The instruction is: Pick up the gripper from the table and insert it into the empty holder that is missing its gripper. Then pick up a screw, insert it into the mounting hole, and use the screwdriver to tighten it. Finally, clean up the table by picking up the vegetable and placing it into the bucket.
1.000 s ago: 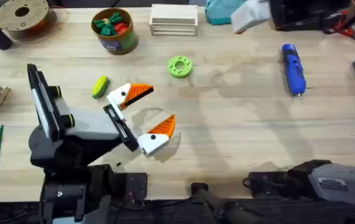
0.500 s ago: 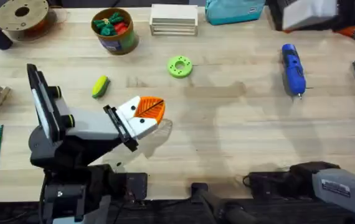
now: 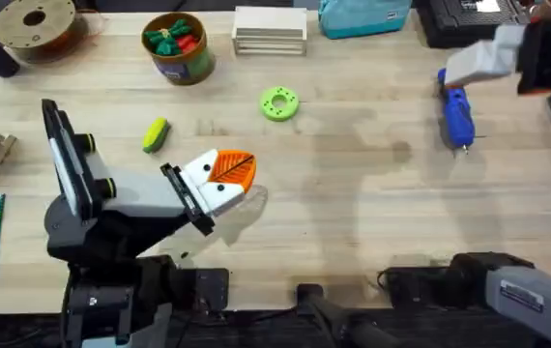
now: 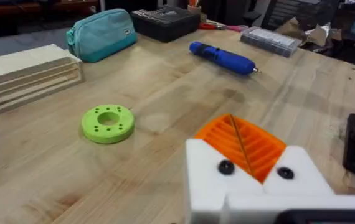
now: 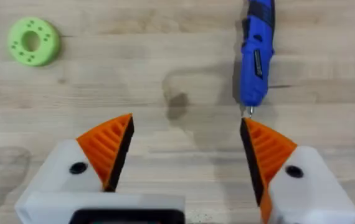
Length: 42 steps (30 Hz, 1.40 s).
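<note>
Pale wooden table (image 3: 353,213): right gripper (image 5: 187,155), jaws wide, hovers by the screwdriver (image 5: 256,53); left gripper (image 3: 225,179) pinched empty. Vegetable (image 3: 156,134) not yet in bucket (image 3: 178,48).

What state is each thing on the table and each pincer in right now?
left pincer: shut, empty, low over the table
right pincer: open, empty, above the screwdriver
screwdriver: lying flat, untouched
vegetable: lying on the table, outside the bucket
bucket: upright, holding red and green toy pieces
green ring disc: lying flat
</note>
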Motion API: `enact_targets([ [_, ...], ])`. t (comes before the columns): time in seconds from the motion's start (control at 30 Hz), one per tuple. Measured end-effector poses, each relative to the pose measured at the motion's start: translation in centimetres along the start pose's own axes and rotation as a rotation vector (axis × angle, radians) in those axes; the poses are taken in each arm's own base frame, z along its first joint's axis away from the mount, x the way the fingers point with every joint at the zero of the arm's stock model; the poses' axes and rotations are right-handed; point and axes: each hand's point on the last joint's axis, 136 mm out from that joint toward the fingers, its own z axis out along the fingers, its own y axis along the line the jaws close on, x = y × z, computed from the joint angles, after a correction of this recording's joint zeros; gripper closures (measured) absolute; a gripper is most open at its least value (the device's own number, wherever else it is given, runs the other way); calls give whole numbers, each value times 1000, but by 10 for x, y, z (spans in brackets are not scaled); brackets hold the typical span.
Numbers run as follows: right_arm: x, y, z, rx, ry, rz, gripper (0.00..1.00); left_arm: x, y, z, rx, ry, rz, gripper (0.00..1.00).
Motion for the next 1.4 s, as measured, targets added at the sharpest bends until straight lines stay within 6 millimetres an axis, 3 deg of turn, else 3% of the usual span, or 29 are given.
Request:
enact_targets([
  [0.07, 7, -9, 12, 16, 39, 9, 17, 0, 0, 0, 0, 0, 0, 995],
  [0.17, 9, -21, 25, 27, 76, -4, 130, 0, 0, 0, 0, 0, 0, 995],
  [0.5, 8, -48, 81, -35, 237, -17, 122, 0, 0, 0, 0, 0, 0, 995],
  [0.8, -52, -68, 125, -28, 253, -97, 42, 0, 0, 0, 0, 0, 0, 995],
  [1.0, -56, -80, 157, -30, 291, -114, 12, 0, 0, 0, 0, 0, 0, 995],
  [1.03, -60, -84, 175, -27, 286, -117, 12, 0, 0, 0, 0, 0, 0, 995],
  [1.4, -51, -103, 199, -25, 321, -96, 11, 0, 0, 0, 0, 0, 0, 995],
])
